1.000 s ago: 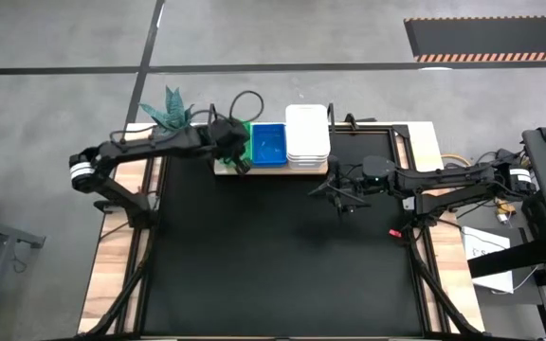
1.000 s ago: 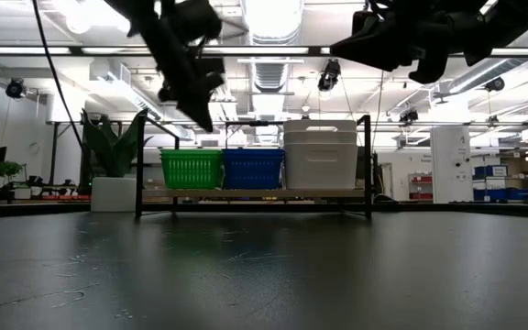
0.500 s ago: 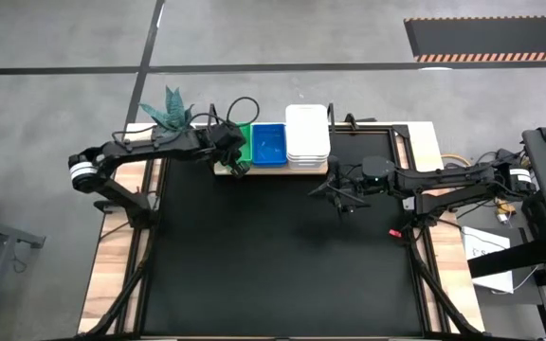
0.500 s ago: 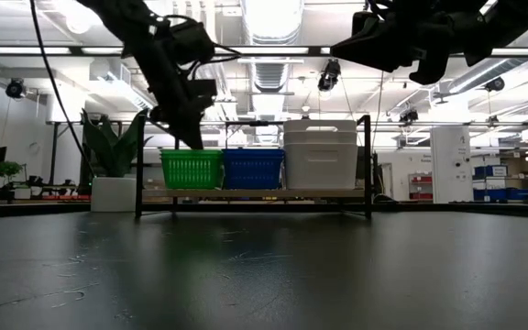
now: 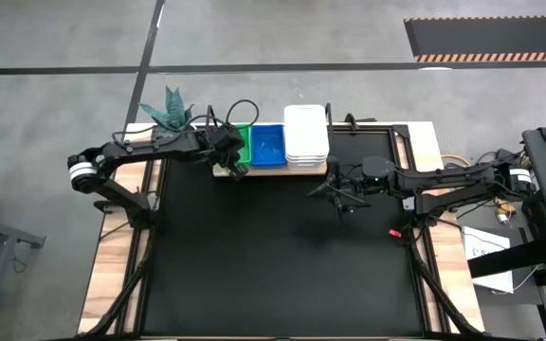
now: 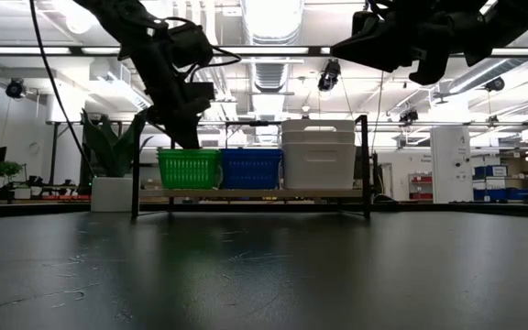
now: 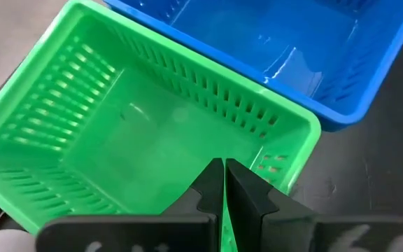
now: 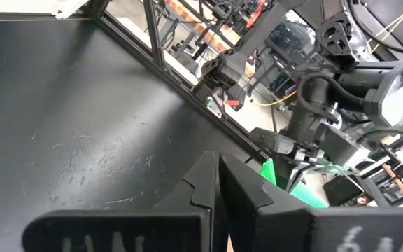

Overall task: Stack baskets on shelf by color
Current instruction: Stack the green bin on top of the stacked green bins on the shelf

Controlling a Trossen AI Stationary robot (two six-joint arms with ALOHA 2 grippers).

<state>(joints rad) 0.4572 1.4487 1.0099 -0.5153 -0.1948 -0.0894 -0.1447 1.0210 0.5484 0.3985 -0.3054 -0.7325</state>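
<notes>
The sorting looks all but finished: on the shelf (image 6: 246,193) at the counter's (image 5: 282,265) far edge stand a green stack (image 6: 189,169) at its left end, a blue stack (image 6: 252,168) in the middle and a white stack (image 6: 318,154) on the right, and no loose basket shows elsewhere. The left pincer (image 7: 223,183), pressed shut and empty, sits against the green stack's near wall; half a second ago the shelf stood slightly further right. The right pincer (image 5: 333,192), shut and empty, hangs unmoved over the counter.
</notes>
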